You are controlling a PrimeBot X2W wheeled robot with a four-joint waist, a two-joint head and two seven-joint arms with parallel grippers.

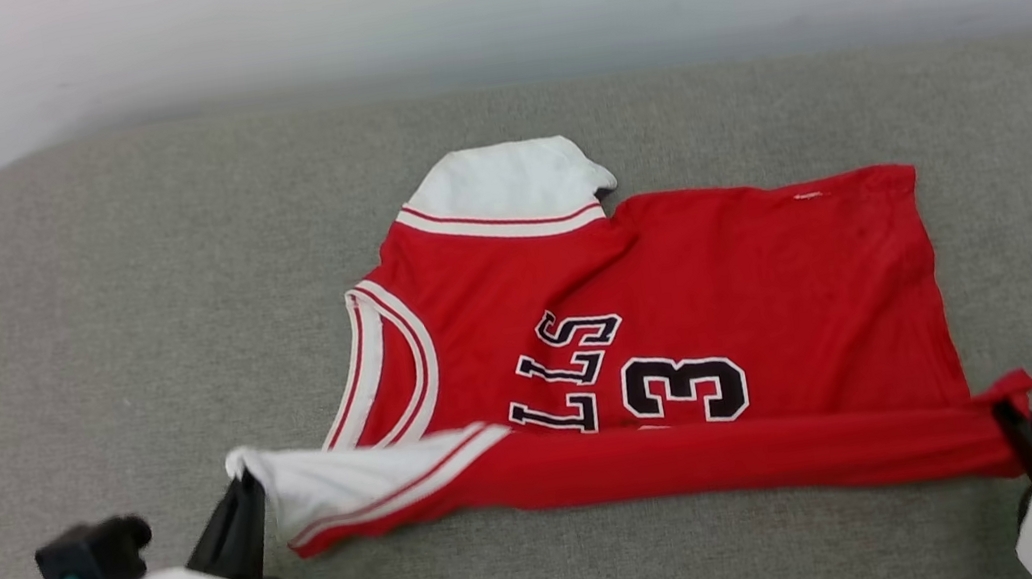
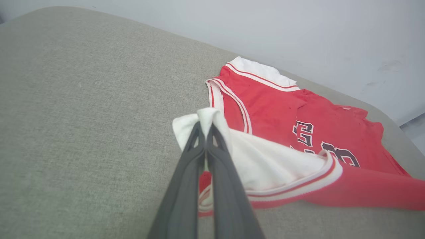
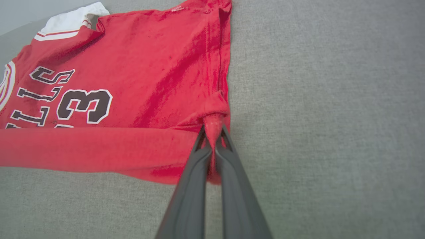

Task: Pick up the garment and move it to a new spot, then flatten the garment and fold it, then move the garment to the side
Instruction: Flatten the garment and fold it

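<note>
The left gripper is closed on the tip of a white sleeve, its two dark fingers pressed together with the cloth bunched between them. The right gripper is likewise clamped on a red hem corner of the one garment, a red jersey lying front up on a grey upholstered surface. Between the two grippers the jersey's near edge is drawn out as a taut red band, turned over the lower part of the black lettering. One numeral, a 3, shows whole beside the letters. There are two white sleeves: the pinched one and a second lying flat at the jersey's far side, each with red-and-white striped trim. The jersey sits near the middle of the surface, slightly to the right. Bare grey fabric lies open to its left, in front of the grippers' side and beyond the right hem; the surface's far edge meets a pale wall, and its far left corner is rounded.
</note>
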